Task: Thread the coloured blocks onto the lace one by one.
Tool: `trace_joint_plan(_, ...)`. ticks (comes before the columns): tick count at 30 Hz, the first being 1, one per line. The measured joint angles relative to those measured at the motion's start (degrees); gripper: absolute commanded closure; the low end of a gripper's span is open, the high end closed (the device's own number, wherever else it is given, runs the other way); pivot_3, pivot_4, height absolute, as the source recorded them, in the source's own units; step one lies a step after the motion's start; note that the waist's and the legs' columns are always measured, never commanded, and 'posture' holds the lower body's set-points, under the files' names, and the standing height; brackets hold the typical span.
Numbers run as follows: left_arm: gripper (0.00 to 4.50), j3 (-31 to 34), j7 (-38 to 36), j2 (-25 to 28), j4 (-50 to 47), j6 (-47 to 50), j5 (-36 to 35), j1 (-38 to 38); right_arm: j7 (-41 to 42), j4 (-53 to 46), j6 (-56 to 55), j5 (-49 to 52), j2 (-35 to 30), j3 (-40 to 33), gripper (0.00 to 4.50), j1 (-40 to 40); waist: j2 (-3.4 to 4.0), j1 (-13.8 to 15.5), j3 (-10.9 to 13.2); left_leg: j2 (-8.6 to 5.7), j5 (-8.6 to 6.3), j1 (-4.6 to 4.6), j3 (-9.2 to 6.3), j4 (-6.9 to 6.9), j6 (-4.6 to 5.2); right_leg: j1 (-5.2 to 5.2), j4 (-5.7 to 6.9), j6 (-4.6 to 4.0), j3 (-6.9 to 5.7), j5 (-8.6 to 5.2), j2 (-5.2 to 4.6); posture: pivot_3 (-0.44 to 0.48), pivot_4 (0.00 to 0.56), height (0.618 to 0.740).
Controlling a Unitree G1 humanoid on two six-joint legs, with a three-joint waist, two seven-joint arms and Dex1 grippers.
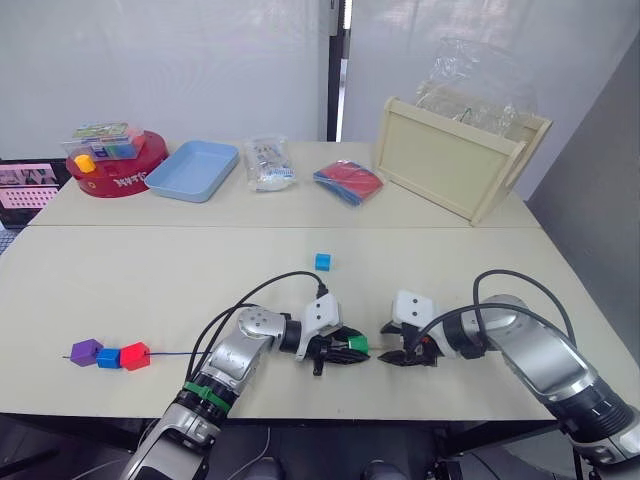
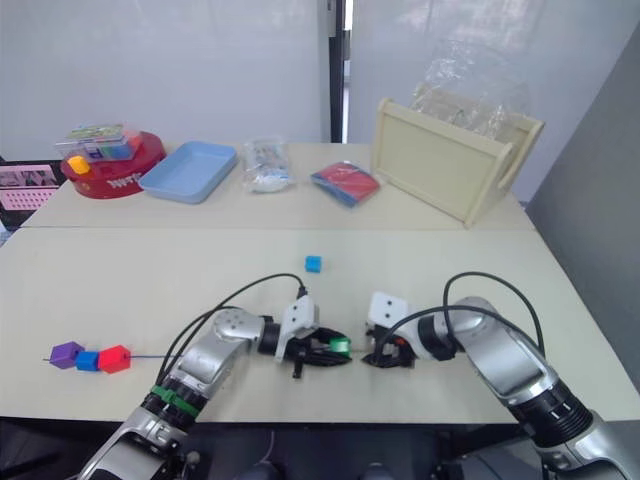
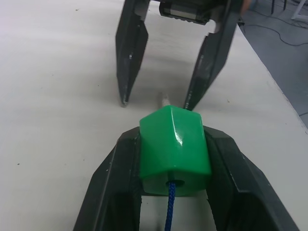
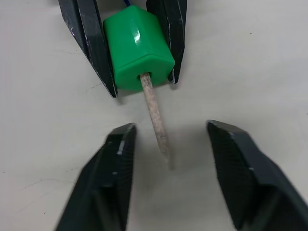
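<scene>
Near table edge, centre: left gripper [image 3: 174,159] clamps the green block [image 3: 174,144], dark-blue lace [image 3: 169,214] entering its hole. The lace's pale stiff tip [image 4: 155,115] pokes out the far side, between the spread fingers of the right gripper [image 4: 168,144], untouched. Tip looks rigid and thin, likely slippery; best pinched mid-length. Block seems light, hard, glossy. Far left: purple [image 1: 86,351], blue [image 1: 108,357], red [image 1: 135,355] blocks already strung. Farther, mid-table: light blue block [image 1: 322,262], loose.

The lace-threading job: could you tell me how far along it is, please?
Done: purple block, blue block and red block sit on the lace. In hand: left gripper clamps the green block, pale tip poking through toward the open right gripper. Left: light blue block.
</scene>
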Motion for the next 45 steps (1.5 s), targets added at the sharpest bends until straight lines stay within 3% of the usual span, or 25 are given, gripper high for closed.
trace_joint_plan(4, 3.27, 0.07, 0.02, 0.70, -0.36, 0.03, -0.02, 0.04, 0.69, 0.01, -0.40, 0.29, 0.06, -0.02, 4.50, 0.10, 0.00, -0.03, 0.00, 0.00, 0.00, 0.01, 0.00, 0.01, 0.00, 0.01, 0.00, 0.00, 0.00, 0.00, 0.00, 0.000, 0.150, 0.740)
trace_joint_plan(10, 3.27, 3.26, 0.60, 5.91, -4.91, 1.23, -0.73, 3.21, 2.07, 1.89, -0.91, 0.40, 0.52, 0.23, 4.50, -1.33, 0.00, -0.20, 0.00, 0.03, 0.00, 0.02, -0.01, 0.00, 0.00, 0.00, 0.01, 0.00, 0.01, 0.00, 0.03, 0.000, 0.150, 0.740)
trace_joint_plan(15, 3.27, 8.18, -0.17, 14.29, -12.34, 3.30, -3.10, 9.62, 3.22, 6.06, -2.52, -0.73, 3.14, 2.19, 4.50, -6.11, 0.01, -0.77, 0.00, 0.10, 0.00, 0.05, 0.00, -0.09, 0.00, -0.04, 0.03, 0.00, 0.03, 0.00, 0.08, 0.000, 0.150, 0.740)
trace_joint_plan(21, 3.27, 21.28, -2.56, 29.96, -14.52, 1.99, -7.12, 21.54, 6.73, 8.82, -5.75, -1.79, 5.50, 4.68, 4.50, -11.12, 0.02, -1.68, 0.01, 0.17, 0.00, 0.22, 0.00, -0.32, 0.00, -0.08, 0.03, 0.00, 0.04, 0.00, 0.12, 0.000, 0.150, 0.740)
trace_joint_plan(25, 3.27, 31.57, -3.41, 39.47, -7.31, -1.85, -7.24, 29.13, 8.15, 11.74, -7.79, -3.03, 6.97, 6.30, 4.50, -12.38, 0.06, -1.71, 0.03, 0.20, -0.01, 0.36, 0.06, -0.47, 0.01, -0.11, 0.04, -0.01, 0.05, 0.00, 0.10, 0.000, 0.150, 0.740)
trace_joint_plan(27, 3.27, 34.20, -3.55, 41.58, -4.59, -3.94, -6.71, 31.06, 8.57, 12.50, -8.33, -3.33, 7.72, 6.43, 4.50, -12.88, 0.12, -1.49, 0.07, 0.17, -0.01, 0.34, 0.11, -0.46, 0.01, -0.11, 0.04, -0.01, 0.06, 0.00, 0.06, 0.000, 0.150, 0.740)
trace_joint_plan(29, 2.23, 35.60, -3.84, 42.52, -2.28, -5.39, -6.68, 32.22, 8.96, 12.76, -8.78, -3.48, 8.58, 6.51, 4.50, -13.79, 0.13, -1.30, 0.07, 0.16, -0.01, 0.31, 0.12, -0.46, 0.00, -0.11, 0.03, 0.00, 0.05, 0.00, 0.04, 0.000, 0.150, 0.740)
trace_joint_plan(32, 1.29, 37.37, -5.04, 42.55, -0.25, -6.51, -7.39, 32.79, 9.45, 13.34, -9.38, -3.64, 9.20, 6.52, 4.50, -14.29, 0.10, -1.20, 0.08, 0.17, -0.01, 0.25, 0.11, -0.45, 0.00, -0.16, 0.03, -0.01, 0.03, 0.00, 0.05, 0.000, 0.150, 0.740)
trace_joint_plan(36, 0.02, 40.56, -7.27, 42.02, -1.26, -4.42, -13.75, 28.47, 9.79, 13.44, -9.41, -4.06, 9.91, 6.64, 4.50, -14.28, 0.08, -0.89, 0.09, 0.16, -0.01, 0.08, 0.07, -0.40, -0.01, -0.27, 0.12, -0.01, -0.03, 0.00, 0.04, 0.000, 0.150, 0.740)
trace_joint_plan(39, 0.02, 40.92, -8.05, 39.10, -7.70, -0.09, -20.16, 24.71, 10.96, 12.67, -8.43, -3.85, 9.86, 6.67, 4.50, -14.19, 0.07, -0.75, 0.09, 0.13, -0.01, 0.07, 0.08, -0.38, -0.01, -0.25, 0.12, -0.01, -0.01, 0.00, 0.01, 0.000, 0.150, 0.740)
trace_joint_plan(43, 0.02, 34.37, -8.14, 34.56, -14.18, 4.13, -22.27, 22.58, 11.76, 10.53, -6.60, -3.39, 9.57, 6.63, 4.50, -13.92, 0.08, -1.04, 0.09, 0.16, -0.01, 0.09, 0.07, -0.37, -0.01, -0.28, 0.24, -0.01, -0.01, 0.00, 0.06, 0.000, 0.150, 0.740)
trace_joint_plan(45, 0.02, 29.79, -7.09, 29.67, -15.54, 4.77, -21.61, 19.94, 11.91, 9.48, -4.57, -3.38, 9.10, 6.65, 4.50, -13.59, 0.08, -0.95, 0.09, 0.15, 0.00, 0.07, 0.06, -0.30, -0.01, -0.27, 0.29, -0.01, -0.02, 0.00, 0.06, 0.000, 0.150, 0.740)
